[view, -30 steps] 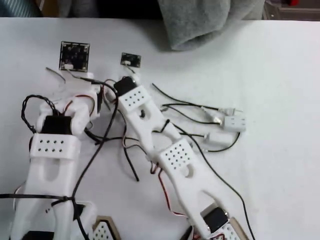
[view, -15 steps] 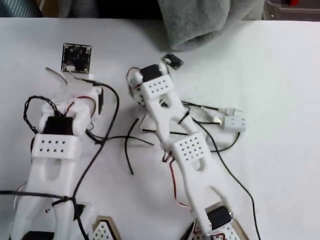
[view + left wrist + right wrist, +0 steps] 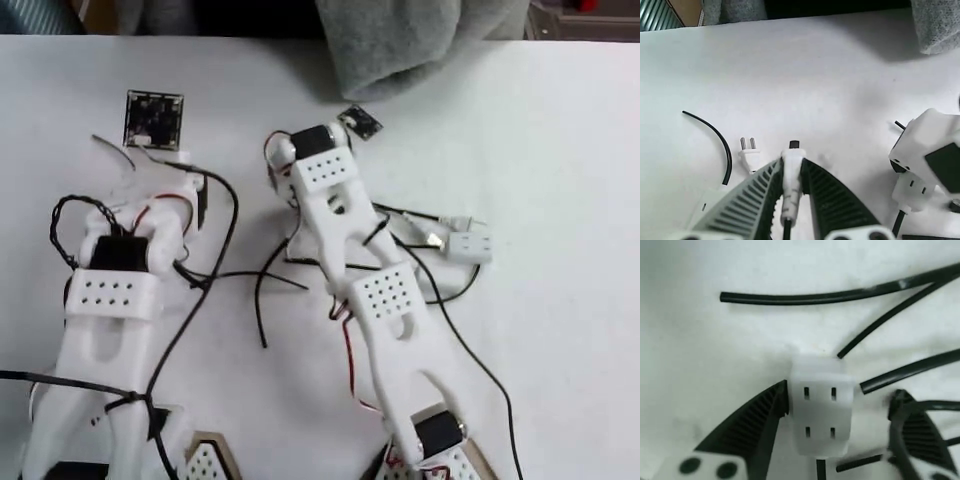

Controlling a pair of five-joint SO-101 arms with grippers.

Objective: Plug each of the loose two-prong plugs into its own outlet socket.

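White plug [image 3: 791, 172], white outlet [image 3: 820, 412], black cords [image 3: 805, 297]

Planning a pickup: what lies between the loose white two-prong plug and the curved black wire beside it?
Only bare white table, in the left wrist view; the white plug and black wire lie apart.

Surface: we see a white table [image 3: 560, 150], evenly lit.
Far edge: we find a grey cloth [image 3: 400, 40] draped over it, near the middle.
Far left corner: beyond it we make out a teal ribbed panel [image 3: 655, 17] beside a brown board [image 3: 686, 9].
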